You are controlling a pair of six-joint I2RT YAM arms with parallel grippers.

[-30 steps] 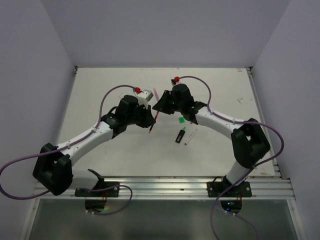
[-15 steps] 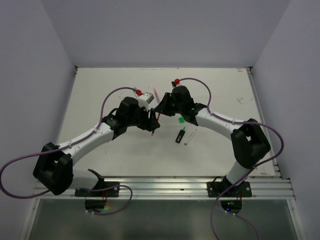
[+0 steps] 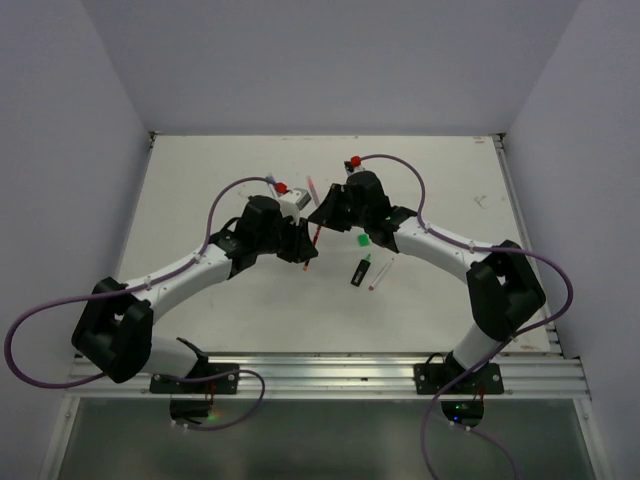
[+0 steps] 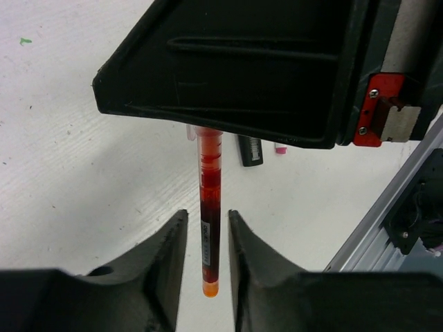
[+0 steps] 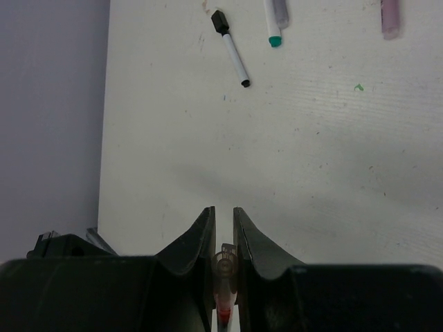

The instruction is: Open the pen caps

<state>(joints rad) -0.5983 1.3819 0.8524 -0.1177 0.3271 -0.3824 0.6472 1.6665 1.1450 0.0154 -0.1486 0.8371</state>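
Currently held pen: the red pen (image 4: 210, 228) hangs upright in the air above the middle of the counter (image 3: 250, 312), a little toward the far edge. An orange tip marks its lower end.
Cap: I cannot tell which end of the red pen carries it, or whether it is on.
Right fingers: the right fingers (image 5: 197, 242) are pressed in on the pen's upper, clear-and-red end and pinch it between them. From the left wrist the pen drops out from under the right arm's black gripper.
Left fingers: the left fingers (image 4: 169, 266) stand slightly spread, one on each side of the pen's lower half. A thin strip of counter shows between each finger and the barrel, so they do not grip it.
Green cap: the green cap (image 3: 362, 241) lies on the counter just right of the held pen, beside the right arm.
Highlighter: the green-and-black highlighter (image 3: 360, 271) lies just nearer the front edge than the green cap, with a thin pale pen (image 3: 381, 274) beside it on the right.
Pink pen: the pink pen (image 3: 311, 186) lies toward the far edge, between the two wrists.
Other pens: from the right wrist, a whitish pen with black ends (image 5: 232, 54), a teal-tipped pen (image 5: 274, 21) and a pinkish pen (image 5: 390, 17) lie on the counter. All three are well apart from the right fingers.
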